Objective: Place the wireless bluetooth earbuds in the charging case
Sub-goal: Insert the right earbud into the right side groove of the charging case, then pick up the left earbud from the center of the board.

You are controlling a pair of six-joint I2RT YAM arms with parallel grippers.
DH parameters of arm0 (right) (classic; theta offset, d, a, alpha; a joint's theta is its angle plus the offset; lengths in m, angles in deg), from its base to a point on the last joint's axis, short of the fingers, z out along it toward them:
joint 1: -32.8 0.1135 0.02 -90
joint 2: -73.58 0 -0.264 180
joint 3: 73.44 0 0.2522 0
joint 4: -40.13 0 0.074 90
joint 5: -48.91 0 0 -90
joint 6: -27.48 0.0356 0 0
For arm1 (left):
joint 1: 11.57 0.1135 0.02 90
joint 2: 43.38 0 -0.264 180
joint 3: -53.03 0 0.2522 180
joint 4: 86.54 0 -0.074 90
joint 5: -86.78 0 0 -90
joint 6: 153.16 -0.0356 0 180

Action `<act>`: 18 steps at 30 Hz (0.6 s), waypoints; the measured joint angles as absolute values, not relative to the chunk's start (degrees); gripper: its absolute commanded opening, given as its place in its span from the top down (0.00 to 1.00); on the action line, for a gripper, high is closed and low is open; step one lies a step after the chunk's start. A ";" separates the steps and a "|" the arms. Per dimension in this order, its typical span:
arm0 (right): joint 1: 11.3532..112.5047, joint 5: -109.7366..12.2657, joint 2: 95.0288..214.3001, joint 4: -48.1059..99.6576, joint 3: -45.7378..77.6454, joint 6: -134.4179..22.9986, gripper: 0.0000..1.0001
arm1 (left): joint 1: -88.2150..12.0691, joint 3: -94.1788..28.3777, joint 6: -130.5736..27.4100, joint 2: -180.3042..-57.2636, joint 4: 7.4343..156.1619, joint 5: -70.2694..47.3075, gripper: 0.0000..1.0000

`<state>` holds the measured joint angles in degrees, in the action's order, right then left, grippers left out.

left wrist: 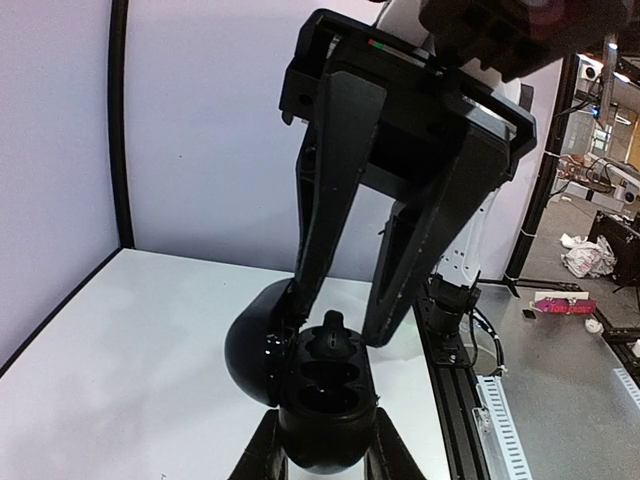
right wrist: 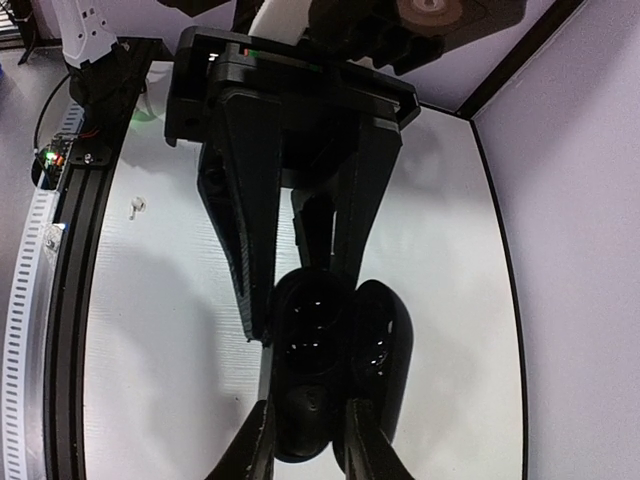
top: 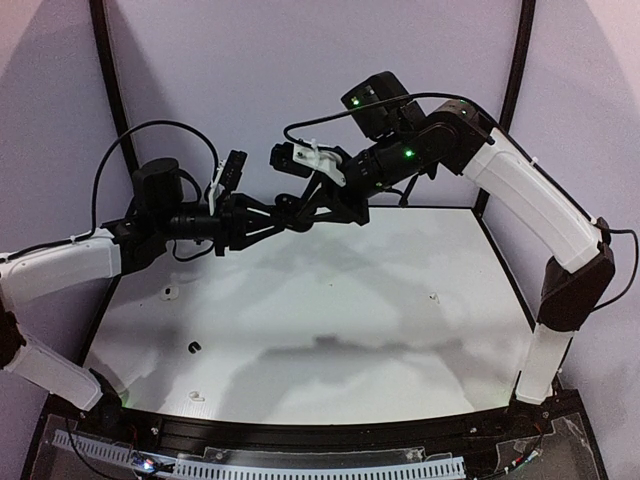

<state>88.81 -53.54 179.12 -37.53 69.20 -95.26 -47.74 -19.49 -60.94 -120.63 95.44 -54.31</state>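
**A:** Where is the charging case?

**B:** A black oval charging case (left wrist: 320, 405) is in mid-air above the white desk (top: 350, 300). The left pincer (left wrist: 325, 432) is closed tight on its base. The lid (left wrist: 250, 350) hangs open to one side.

**A:** And the earbuds?

**B:** One black earbud (left wrist: 335, 330) stands in the open tray, at the end farthest from the left pincer. The right pincer (right wrist: 308, 415) points in from the opposite side. Its two long fingers (left wrist: 315, 230) are parted, one on either side of that bud, and I see no clear contact with it.

**A:** What else lies about?

**B:** From above, a second black earbud (top: 193, 347) lies on the desk toward the left front, well apart from both arms. A white earbud (top: 170, 293) sits near the left edge. Another white speck (top: 432, 297) sits toward the right and is too small to be sure of.

**A:** Does anything block the view?

**B:** Yes. The right pincer's fingers straddle the case's open tray. From above, the case shows between the tips of the pincers. Pale walls and a black frame post (top: 105, 80) close in the desk.
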 measured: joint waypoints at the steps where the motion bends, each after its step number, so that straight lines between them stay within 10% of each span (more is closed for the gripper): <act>1: 88.85 -53.67 179.12 -37.48 69.26 -95.23 0.75 | -47.74 -19.47 -60.79 -120.63 95.84 -54.14 0.99; 18: 88.92 -54.13 177.22 -32.89 69.29 -94.16 0.66 | -47.69 -18.42 -58.60 -120.15 100.19 -53.13 0.99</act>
<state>88.92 -54.13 177.22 -32.89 69.29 -94.16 -47.69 -18.42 -58.60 -120.15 100.19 -53.13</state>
